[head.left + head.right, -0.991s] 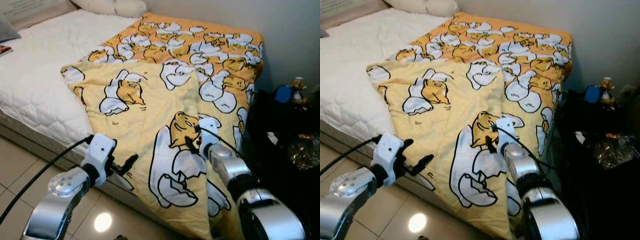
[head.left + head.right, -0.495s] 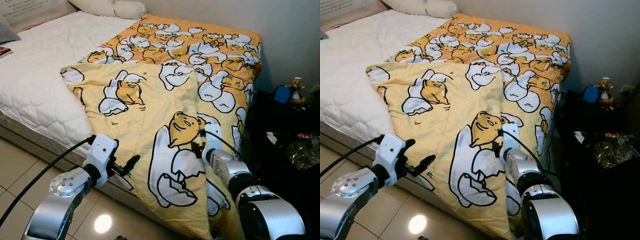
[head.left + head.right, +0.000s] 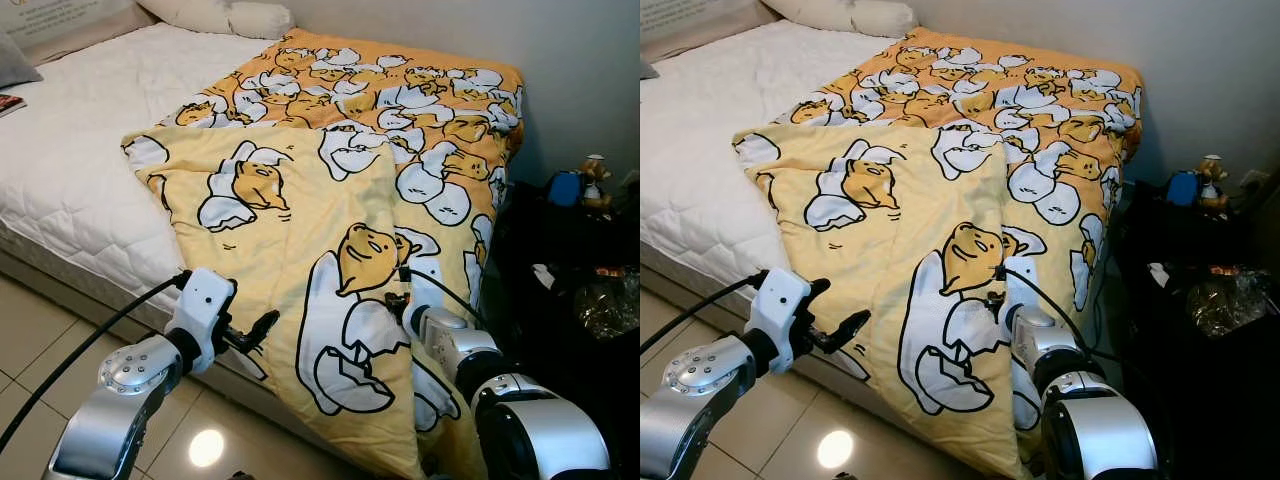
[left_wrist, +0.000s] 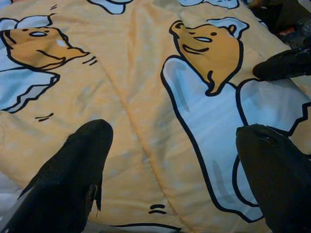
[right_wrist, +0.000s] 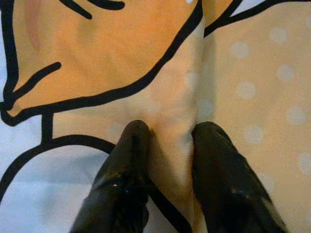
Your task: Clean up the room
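Observation:
A yellow-and-orange blanket [image 3: 300,200] printed with cartoon egg characters lies across the bed, one half folded back over the other and its lower end hanging over the bed's side. My right gripper [image 3: 398,300] is at the folded edge, partly open, with its black fingers [image 5: 129,160] on either side of the fold, not yet gripping it. My left gripper [image 3: 258,332] hovers open by the bed's front edge, beside the hanging part of the blanket. In the left wrist view its fingers [image 4: 73,170] stand wide apart with the blanket [image 4: 146,97] beyond them.
The white mattress [image 3: 70,150] is bare on the left, with pillows [image 3: 225,15] at the head. A dark stand at the right holds a small toy figure [image 3: 597,180] and a crinkled bag [image 3: 610,305]. Tiled floor [image 3: 30,330] lies below the bed.
My right gripper has drawn back toward me, down along the blanket's folded edge. The left arm has barely moved.

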Motion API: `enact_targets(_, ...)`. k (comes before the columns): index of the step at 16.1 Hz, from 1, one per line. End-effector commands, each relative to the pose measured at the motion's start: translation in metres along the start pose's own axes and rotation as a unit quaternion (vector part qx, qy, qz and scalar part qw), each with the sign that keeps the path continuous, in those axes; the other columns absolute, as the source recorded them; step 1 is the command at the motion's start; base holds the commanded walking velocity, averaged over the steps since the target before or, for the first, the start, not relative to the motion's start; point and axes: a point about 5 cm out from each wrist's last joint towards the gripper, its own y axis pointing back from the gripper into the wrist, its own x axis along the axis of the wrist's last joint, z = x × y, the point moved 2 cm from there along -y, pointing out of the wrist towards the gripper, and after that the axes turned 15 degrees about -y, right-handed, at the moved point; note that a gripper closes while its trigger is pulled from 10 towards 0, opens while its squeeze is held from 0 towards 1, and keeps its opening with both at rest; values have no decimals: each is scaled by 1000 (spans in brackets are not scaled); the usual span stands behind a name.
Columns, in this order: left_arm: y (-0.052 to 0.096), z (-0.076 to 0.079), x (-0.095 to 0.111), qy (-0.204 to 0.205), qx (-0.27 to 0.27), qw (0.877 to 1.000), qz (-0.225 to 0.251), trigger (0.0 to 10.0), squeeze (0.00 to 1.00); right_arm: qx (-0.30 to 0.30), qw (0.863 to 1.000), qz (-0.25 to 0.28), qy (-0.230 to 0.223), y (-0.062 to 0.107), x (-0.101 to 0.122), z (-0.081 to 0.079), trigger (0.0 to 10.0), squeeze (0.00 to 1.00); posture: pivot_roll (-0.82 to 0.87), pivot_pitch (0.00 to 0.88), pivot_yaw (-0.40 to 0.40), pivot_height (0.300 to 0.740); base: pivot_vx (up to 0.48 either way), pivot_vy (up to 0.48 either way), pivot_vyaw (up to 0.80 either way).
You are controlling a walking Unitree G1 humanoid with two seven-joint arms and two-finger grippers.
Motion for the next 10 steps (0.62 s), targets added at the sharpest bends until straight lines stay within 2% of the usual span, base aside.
enact_targets(1,0,0,-2,-2,-6,1000,-7,10000,408,8,1000,9,-5,-1,8,-5,0,0,-24,0,22,740,0,0,0)
enact_targets(10,0,-2,-3,-6,-8,1000,-9,10000,408,28,1000,7,-7,-1,8,-9,0,0,-23,0,25,740,0,0,0)
